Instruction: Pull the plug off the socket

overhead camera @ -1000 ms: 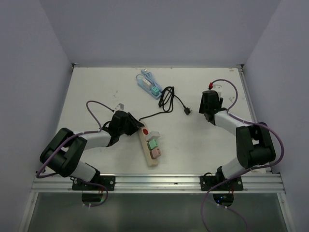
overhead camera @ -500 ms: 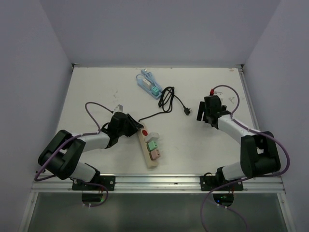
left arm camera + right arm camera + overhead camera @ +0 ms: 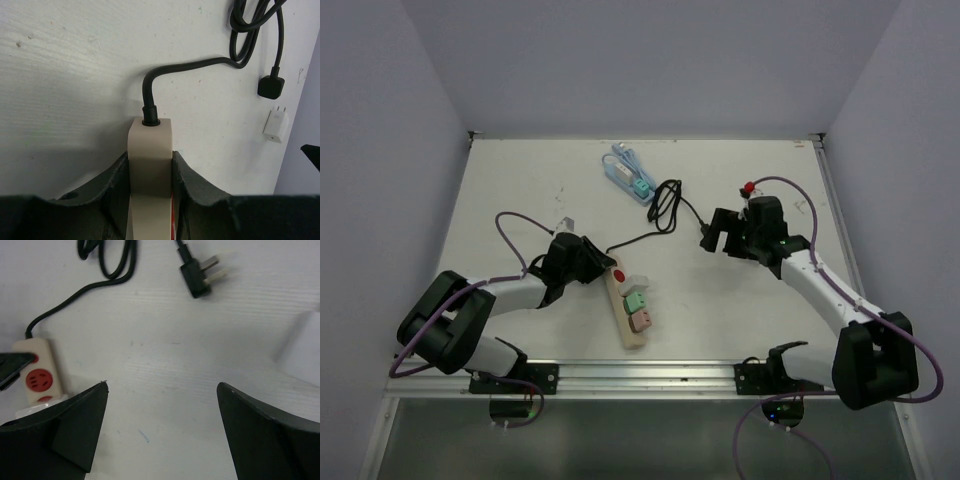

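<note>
Left hand point(image 3: 149, 161) narrow, clamped on cord end of power strip point(image 3: 628, 306), pinning it to surface point(image 3: 740, 300). Right hand point(image 3: 713, 236) wide, empty, the free one. Plugs point(image 3: 638, 298) seated in strip, toward my left and nearer me, close together. Strip's long axis runs far-left to near-right; plugs face up, so I judge the pull is upward.

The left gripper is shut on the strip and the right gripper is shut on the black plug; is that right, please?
Not quite: the right gripper is open and holds nothing. The right wrist view shows the black plug lying loose ahead of it. The left gripper is indeed shut on the strip.
</note>
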Available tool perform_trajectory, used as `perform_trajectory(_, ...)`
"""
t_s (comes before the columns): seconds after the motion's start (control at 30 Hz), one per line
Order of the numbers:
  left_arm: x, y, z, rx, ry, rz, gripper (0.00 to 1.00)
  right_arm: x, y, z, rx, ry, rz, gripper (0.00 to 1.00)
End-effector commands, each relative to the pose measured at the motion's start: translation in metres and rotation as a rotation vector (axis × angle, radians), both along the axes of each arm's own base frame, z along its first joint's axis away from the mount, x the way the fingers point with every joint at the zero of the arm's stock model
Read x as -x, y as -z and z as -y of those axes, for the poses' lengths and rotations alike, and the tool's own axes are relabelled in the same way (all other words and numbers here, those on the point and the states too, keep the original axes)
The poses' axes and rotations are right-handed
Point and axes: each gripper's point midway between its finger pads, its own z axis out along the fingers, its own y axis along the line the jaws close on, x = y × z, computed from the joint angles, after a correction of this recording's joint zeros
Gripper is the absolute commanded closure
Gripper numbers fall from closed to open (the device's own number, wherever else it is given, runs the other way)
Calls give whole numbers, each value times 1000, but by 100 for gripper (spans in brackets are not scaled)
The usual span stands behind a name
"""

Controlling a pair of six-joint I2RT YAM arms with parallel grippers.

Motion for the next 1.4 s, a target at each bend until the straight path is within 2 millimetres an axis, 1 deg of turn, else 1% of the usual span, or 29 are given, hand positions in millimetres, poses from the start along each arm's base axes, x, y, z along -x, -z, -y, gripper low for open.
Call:
perform_trajectory(0.0,27,32,-22,-111,18,-105,100,18,-22,-63,-181,-210,-27,5)
perform_trajectory(0.03,26,31,-22,-110,19,-102,100,20,-25,-74,-189,-241,-26,4)
perform_trajectory(0.07,26,31,-22,-109,18,-102,100,28,-22,-91,-197,-292,-46,2)
perform_trajectory(0.1,26,30,-21,-108,18,-100,100,27,-25,-100,-234,-297,-41,2)
perform_trajectory(0.13,26,29,-21,-106,17,-99,100,36,-24,-114,-266,-335,-57,1)
perform_trajectory(0.23,26,28,-21,-102,18,-98,100,35,-24,-134,-295,-355,-52,1)
perform_trajectory(0.27,26,28,-21,-102,18,-98,100,42,-19,-144,-287,-386,-70,1)
perform_trajectory(0.3,26,28,-21,-102,18,-98,100,44,-18,-150,-286,-401,-78,1)
perform_trajectory(0.37,26,28,-20,-101,18,-95,100,53,-19,-166,-309,-443,-92,1)
perform_trajectory(0.4,26,28,-21,-100,17,-96,100,54,-20,-173,-321,-456,-87,1)
perform_trajectory(0.43,25,27,-20,-98,17,-93,100,58,-17,-180,-322,-474,-98,1)
perform_trajectory(0.53,24,26,-20,-97,15,-88,100,65,-15,-195,-334,-504,-109,1)
perform_trajectory(0.6,24,25,-20,-94,15,-87,100,67,-14,-201,-335,-517,-112,1)
perform_trajectory(0.63,24,26,-20,-94,13,-88,100,71,-10,-206,-329,-530,-124,1)
perform_trajectory(0.73,24,25,-20,-90,11,-85,100,75,-2,-211,-310,-537,-138,1)
perform_trajectory(0.77,23,24,-19,-89,13,-82,100,76,4,-212,-303,-536,-154,1)
perform_trajectory(0.83,24,23,-18,-83,15,-84,100,77,8,-214,-298,-537,-160,1)
perform_trajectory(0.87,23,22,-18,-81,14,-80,100,78,14,-215,-293,-532,-176,1)
perform_trajectory(1.0,23,22,-18,-80,15,-75,100,79,19,-220,-295,-538,-189,2)
perform_trajectory(1.03,23,21,-18,-80,15,-75,100,79,16,-222,-297,-544,-184,2)
perform_trajectory(1.2,23,21,-17,-74,16,-73,100,79,16,-228,-308,-548,-184,12)
perform_trajectory(1.3,23,19,-16,-59,12,-68,100,80,15,-231,-317,-559,-181,23)
perform_trajectory(1.33,24,20,-16,-58,12,-66,100,81,17,-231,-320,-560,-190,30)
perform_trajectory(1.37,24,19,-16,-56,11,-66,100,82,17,-231,-322,-557,-196,34)
